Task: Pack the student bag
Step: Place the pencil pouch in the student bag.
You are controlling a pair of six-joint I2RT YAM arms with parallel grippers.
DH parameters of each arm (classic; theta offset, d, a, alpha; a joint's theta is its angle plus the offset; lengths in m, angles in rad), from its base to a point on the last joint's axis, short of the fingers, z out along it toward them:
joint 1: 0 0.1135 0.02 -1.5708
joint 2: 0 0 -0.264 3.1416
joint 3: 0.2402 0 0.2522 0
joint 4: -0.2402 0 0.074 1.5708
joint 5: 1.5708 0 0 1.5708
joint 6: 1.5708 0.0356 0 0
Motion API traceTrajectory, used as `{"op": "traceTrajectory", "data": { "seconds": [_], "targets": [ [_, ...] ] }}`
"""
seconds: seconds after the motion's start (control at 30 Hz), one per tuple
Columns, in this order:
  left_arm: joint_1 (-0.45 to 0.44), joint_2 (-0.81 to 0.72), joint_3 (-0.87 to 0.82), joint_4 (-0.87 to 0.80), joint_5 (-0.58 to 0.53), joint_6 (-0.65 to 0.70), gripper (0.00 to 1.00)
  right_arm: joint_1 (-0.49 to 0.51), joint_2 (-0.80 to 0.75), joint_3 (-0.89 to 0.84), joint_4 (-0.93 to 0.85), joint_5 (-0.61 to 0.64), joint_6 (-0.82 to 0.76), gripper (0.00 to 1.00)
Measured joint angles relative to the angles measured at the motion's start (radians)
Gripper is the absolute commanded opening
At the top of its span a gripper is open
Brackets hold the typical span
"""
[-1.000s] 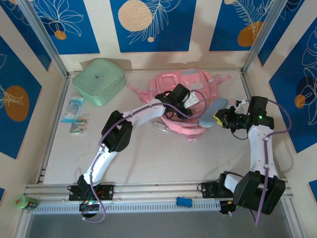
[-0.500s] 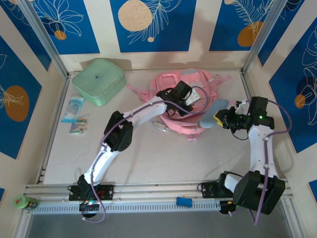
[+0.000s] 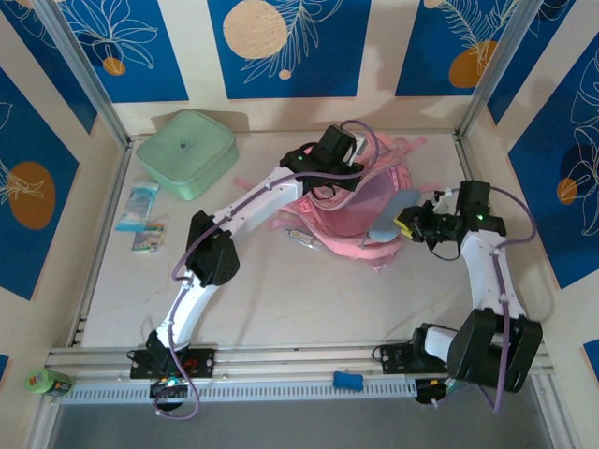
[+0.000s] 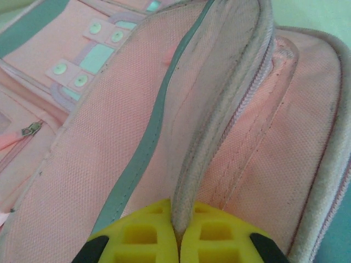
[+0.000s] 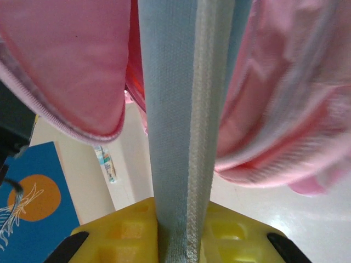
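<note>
My left jaws pinch the zip rim of the large soft pink fabric backpack [image 3: 348, 208]. My right jaws grip a separate pale grey-blue case [image 5: 175, 109]. I judge the left grip is raised so that the mouth gapes for packing. The backpack sits on the tabletop [image 3: 309, 299], right of the mint green square zip case [image 3: 185, 152].

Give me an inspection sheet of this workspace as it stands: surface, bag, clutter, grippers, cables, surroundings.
Surface: pale table, no spills seen.
Job's things: pink student bag at rear centre, held by the left gripper.
Clutter: mint green case rear left; two small packets near the left edge.
Grippers: left gripper shut on the bag's zip edge; right gripper shut on a separate grey-blue case.
Cables: purple cables run along both arms.
Surroundings: blue-and-cream patterned walls; green tape roll near the front rail.
</note>
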Motion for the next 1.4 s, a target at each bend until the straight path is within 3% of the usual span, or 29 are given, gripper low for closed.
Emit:
{"op": "traceTrajectory", "data": {
  "seconds": [0.17,0.37,0.47,0.6,0.77,0.87,1.07,1.17,1.4],
  "targets": [
    [-0.022,0.0,0.0,0.0,-0.013,-0.129,0.0,0.105,0.169,0.005,0.225,0.006,0.079,0.2],
    [-0.029,-0.006,0.0,0.001,-0.031,-0.214,0.0,0.164,0.37,0.039,0.472,-0.001,0.139,0.22],
    [-0.028,-0.016,0.0,0.002,-0.042,-0.23,0.0,0.173,0.466,0.098,0.529,-0.004,0.116,0.27],
    [-0.028,-0.021,0.0,0.001,-0.047,-0.238,0.0,0.155,0.562,0.163,0.573,-0.035,0.082,0.42],
    [-0.028,-0.023,0.0,0.001,-0.047,-0.238,0.0,0.115,0.556,0.178,0.521,-0.005,0.031,0.52],
    [-0.026,-0.024,0.0,0.001,-0.046,-0.238,0.0,0.113,0.475,0.141,0.473,0.047,0.013,0.49],
    [-0.026,-0.024,0.0,0.001,-0.046,-0.241,0.0,0.182,0.321,0.015,0.417,0.151,0.041,0.28],
    [-0.026,-0.024,0.0,0.001,-0.045,-0.241,0.0,0.234,0.345,-0.005,0.413,0.182,0.061,0.2],
    [-0.025,-0.03,-0.005,0.006,-0.042,-0.25,0.0,0.243,0.509,0.105,0.45,0.177,0.055,0.17]
  ]
}}
